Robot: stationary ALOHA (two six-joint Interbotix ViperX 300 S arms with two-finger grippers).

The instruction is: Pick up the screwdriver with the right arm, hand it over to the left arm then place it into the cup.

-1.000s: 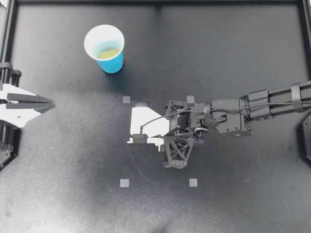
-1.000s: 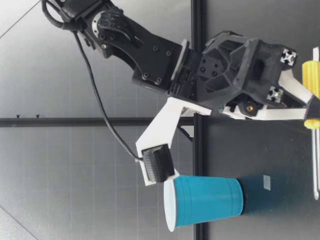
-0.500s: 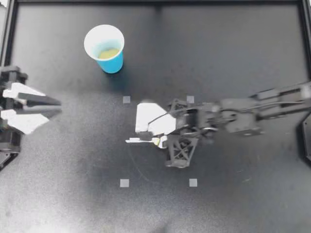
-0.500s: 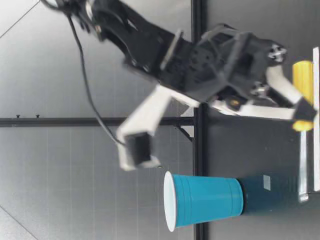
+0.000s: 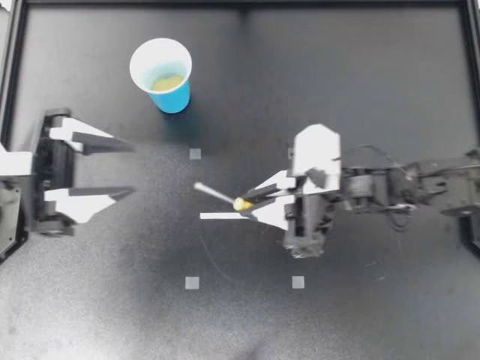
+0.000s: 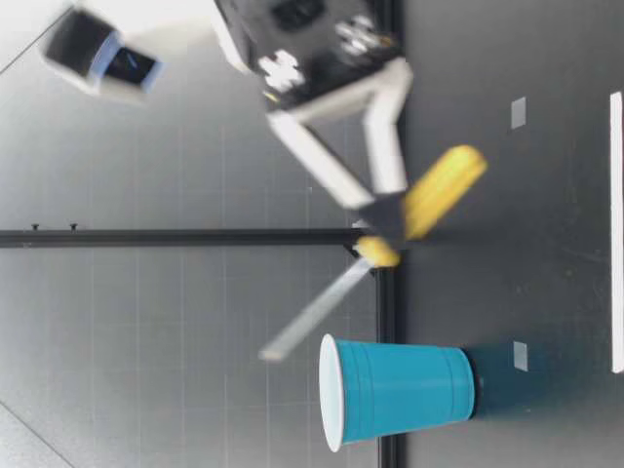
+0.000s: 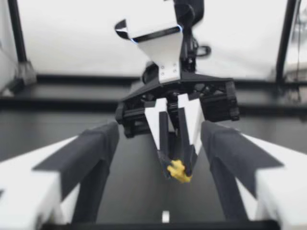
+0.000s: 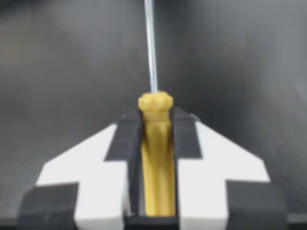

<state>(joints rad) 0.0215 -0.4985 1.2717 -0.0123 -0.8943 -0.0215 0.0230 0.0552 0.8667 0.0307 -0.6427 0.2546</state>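
Right claw (image 5: 253,201) is clamped on the screwdriver (image 5: 216,193) by its yellow handle. It is lifted clear of the table, with the shaft tilted up toward the left claw (image 5: 132,169), which is wide open and well apart. The cup (image 5: 172,97) is upright.

Risk: the shaft is thin and slanted. Left fingers closing off-line would miss or knock it, and an early right release would drop it.

We see a screwdriver (image 5: 223,197) with yellow handle and silvery shaft, a cup (image 5: 174,97) blue outside and white inside, a black table (image 5: 360,75) dotted with small pale grey squares (image 5: 192,283), and our left gripper (image 5: 131,169) and right gripper (image 5: 247,204) white with black inner faces.
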